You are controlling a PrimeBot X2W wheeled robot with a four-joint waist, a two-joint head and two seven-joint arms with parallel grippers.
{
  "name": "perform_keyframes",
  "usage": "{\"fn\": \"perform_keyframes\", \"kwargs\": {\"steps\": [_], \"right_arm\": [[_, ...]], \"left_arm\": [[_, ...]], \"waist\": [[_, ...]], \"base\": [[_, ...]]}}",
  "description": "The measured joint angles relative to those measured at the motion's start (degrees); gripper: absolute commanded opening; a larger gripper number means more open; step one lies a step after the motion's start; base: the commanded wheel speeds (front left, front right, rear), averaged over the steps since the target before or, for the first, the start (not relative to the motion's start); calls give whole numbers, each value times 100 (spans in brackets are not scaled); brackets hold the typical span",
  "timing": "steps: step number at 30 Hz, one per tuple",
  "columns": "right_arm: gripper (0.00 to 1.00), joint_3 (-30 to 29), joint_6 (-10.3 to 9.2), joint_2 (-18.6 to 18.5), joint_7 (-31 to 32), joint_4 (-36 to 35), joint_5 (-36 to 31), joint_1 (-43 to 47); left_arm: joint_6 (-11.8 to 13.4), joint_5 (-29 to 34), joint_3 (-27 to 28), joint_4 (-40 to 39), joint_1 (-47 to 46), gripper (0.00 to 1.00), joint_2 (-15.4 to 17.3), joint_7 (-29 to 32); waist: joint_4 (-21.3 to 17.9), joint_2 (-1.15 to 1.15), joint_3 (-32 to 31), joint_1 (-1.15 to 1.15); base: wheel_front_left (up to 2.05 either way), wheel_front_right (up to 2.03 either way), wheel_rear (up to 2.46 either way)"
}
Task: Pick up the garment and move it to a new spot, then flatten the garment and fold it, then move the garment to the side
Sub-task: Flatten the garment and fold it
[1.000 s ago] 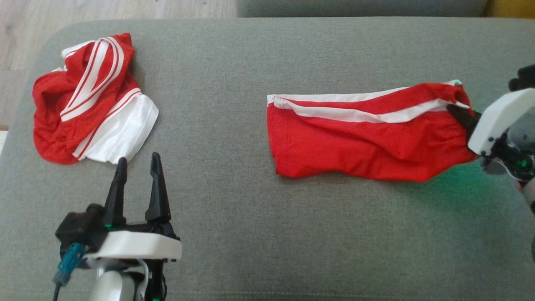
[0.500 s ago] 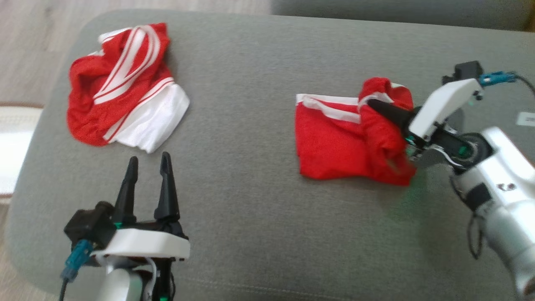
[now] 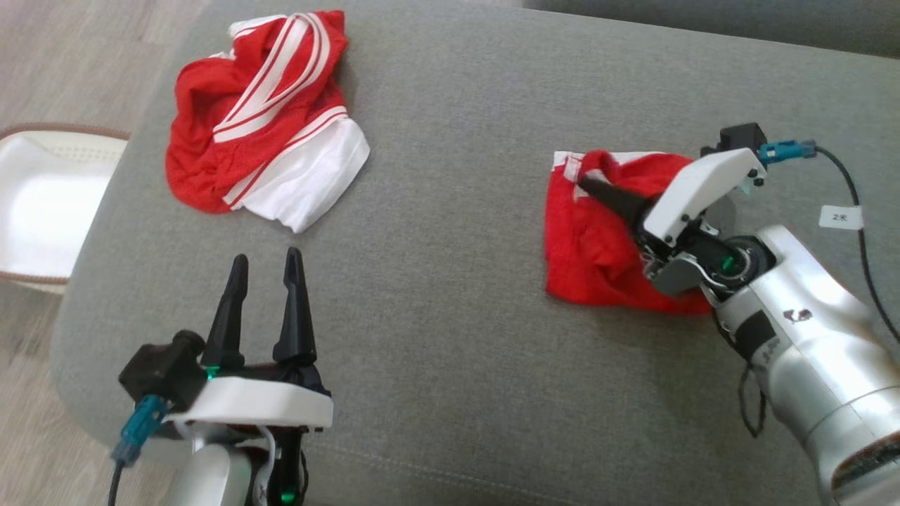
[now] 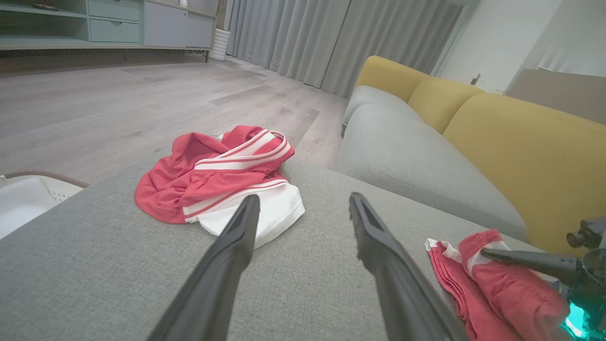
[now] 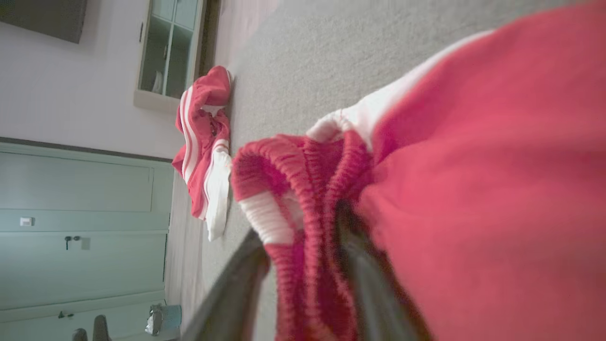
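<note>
Folded red garment lies on the grey cushion, right of the middle of the head view, right hand fingers astride its waistband, grip impossible to tell; left hand hovers open near the front-left corner

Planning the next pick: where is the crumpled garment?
In the head view, the crumpled garment lies upper left on the grey cushion, beyond the left pincer.

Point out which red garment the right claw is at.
The folded garment on the right: the right claw straddles its waistband. The crumpled garment with the white panel lies beyond the open left claw.
</note>
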Motion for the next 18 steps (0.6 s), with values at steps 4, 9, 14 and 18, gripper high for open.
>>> {"fn": "perform_keyframes", "kwargs": {"steps": [4, 9, 14, 18], "right_arm": [[100, -107, 0, 85, -248, -352, 87, -72], [100, -208, 0, 65, -624, -1210, 191, -60], [100, -138, 0, -285, -1192, -2377, -71, 102], [100, -11, 0, -728, -1841, -3036, -528, 504]], "left_arm": [[-3, 5, 74, -1, -2, 100, -1, 0], [-15, 109, 267, -15, -3, 100, -3, -1], [-100, 271, 415, -31, -15, 100, -5, -34], [-157, 465, 623, -91, -41, 100, -4, -35]], "waist": [[-163, 0, -35, 0], [-491, 0, -104, 0], [-913, 0, -187, 0], [-1282, 0, -245, 0]], "base": [[0, 0, 0], [0, 0, 0], [0, 0, 0], [0, 0, 0]]}}
